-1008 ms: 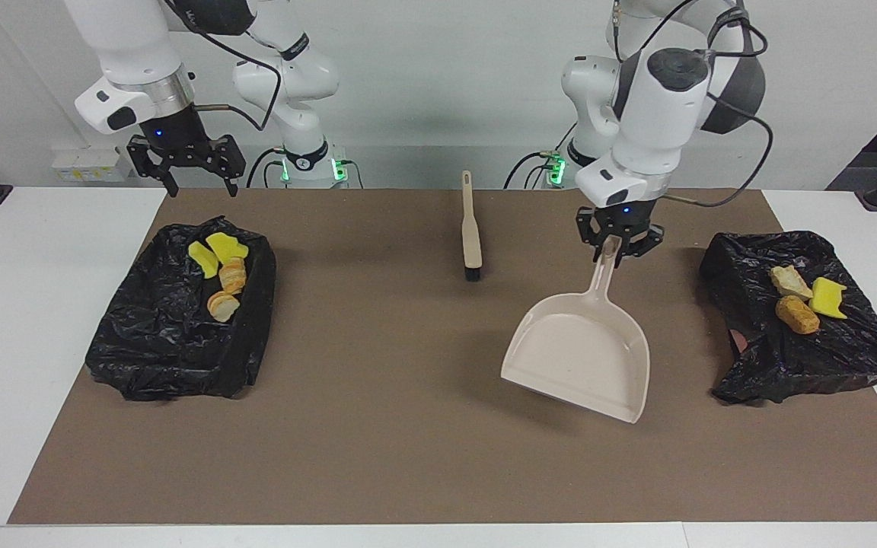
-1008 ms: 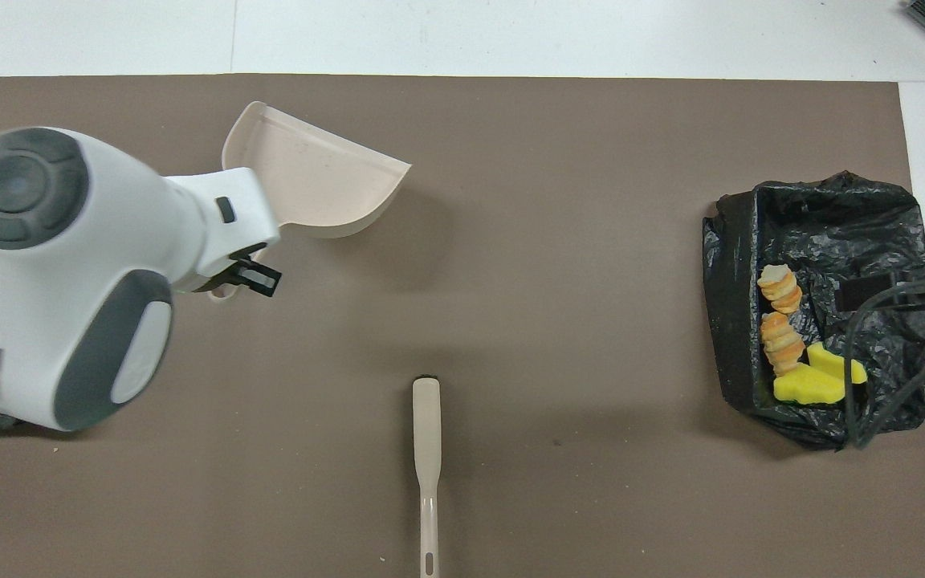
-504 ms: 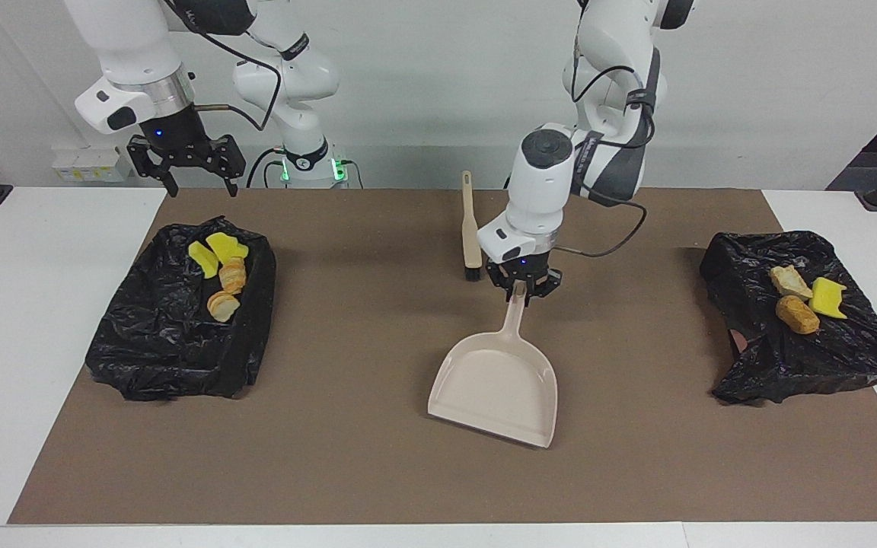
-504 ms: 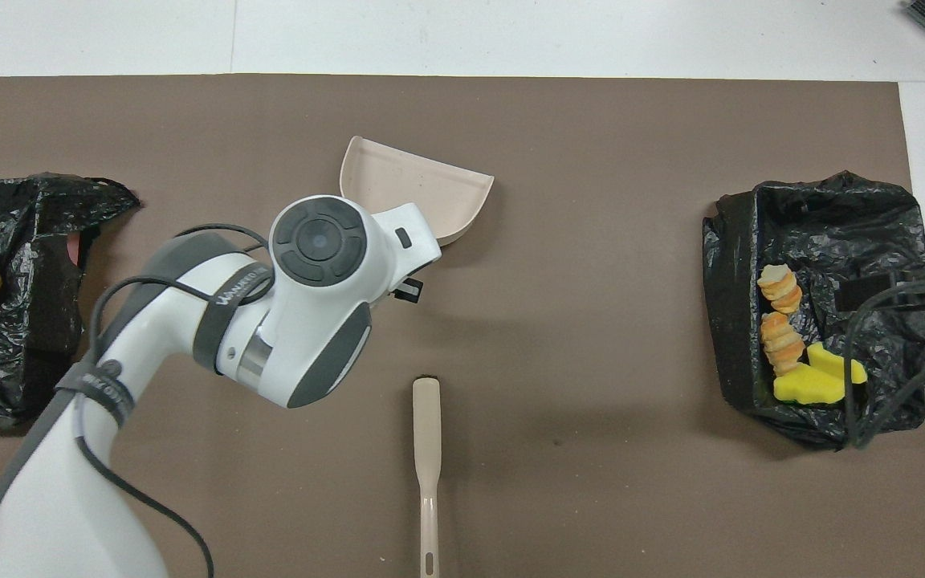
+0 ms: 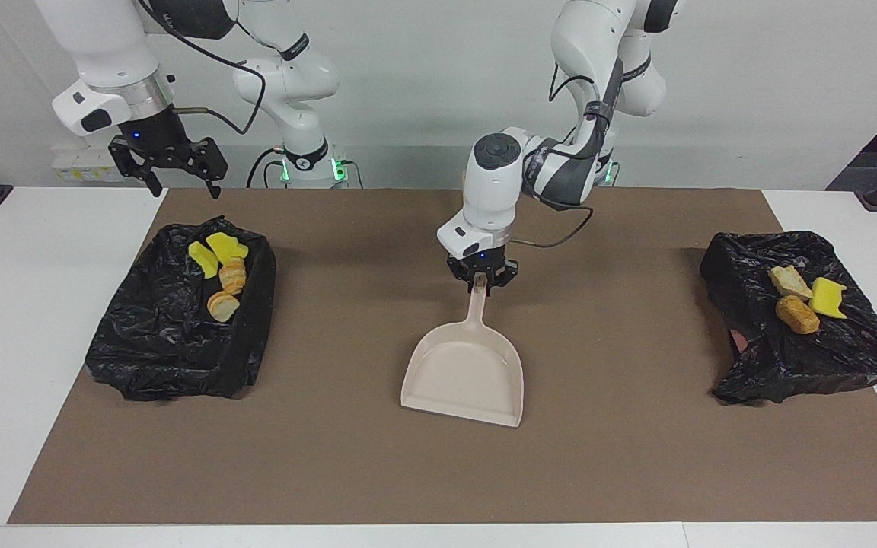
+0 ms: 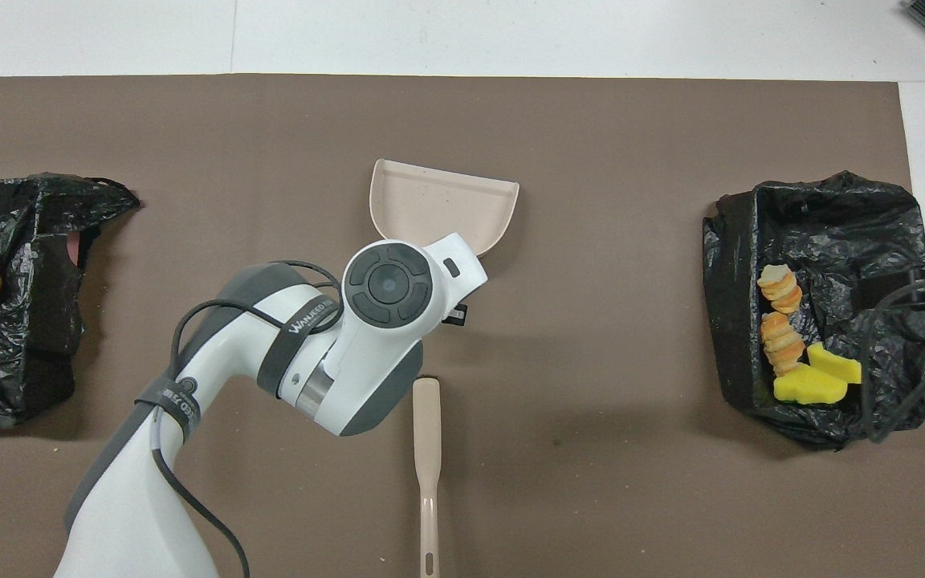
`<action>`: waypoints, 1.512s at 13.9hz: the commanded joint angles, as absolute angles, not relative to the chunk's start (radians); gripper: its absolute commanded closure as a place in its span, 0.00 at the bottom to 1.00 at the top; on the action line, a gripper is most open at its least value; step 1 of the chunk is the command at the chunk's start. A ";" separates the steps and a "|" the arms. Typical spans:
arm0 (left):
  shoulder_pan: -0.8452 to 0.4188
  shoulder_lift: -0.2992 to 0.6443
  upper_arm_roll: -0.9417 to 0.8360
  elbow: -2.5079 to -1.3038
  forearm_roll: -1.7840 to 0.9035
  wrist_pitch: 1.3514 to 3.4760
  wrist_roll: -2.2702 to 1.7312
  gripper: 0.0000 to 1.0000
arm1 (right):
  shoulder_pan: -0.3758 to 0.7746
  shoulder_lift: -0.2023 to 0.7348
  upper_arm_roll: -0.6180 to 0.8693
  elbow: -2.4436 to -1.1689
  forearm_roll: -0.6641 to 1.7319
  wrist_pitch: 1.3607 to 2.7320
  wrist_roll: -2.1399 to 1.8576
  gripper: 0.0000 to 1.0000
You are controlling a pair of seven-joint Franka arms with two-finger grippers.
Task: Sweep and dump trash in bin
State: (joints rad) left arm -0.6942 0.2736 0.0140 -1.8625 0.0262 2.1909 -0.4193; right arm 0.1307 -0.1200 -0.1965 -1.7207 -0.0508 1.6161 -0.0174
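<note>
Mid-mat, dustpan, bare surround

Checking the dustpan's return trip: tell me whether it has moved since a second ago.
Yes. The dustpan has moved away from the black bag at the left arm's end, toward the table's middle, by the brush.

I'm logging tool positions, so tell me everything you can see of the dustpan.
The dustpan is pale beige, apparently plastic, with a flat scoop, low raised walls and a straight handle. It is empty and is held over the brown mat at mid-table, its open edge pointing away from the robots and its handle toward them. The left gripper is at the handle's end.
</note>
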 commanded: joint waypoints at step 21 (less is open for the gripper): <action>-0.091 0.137 0.054 -1.601 -0.077 1.704 0.052 0.00 | 0.153 -0.115 -0.173 -1.663 -0.014 1.542 -0.034 0.00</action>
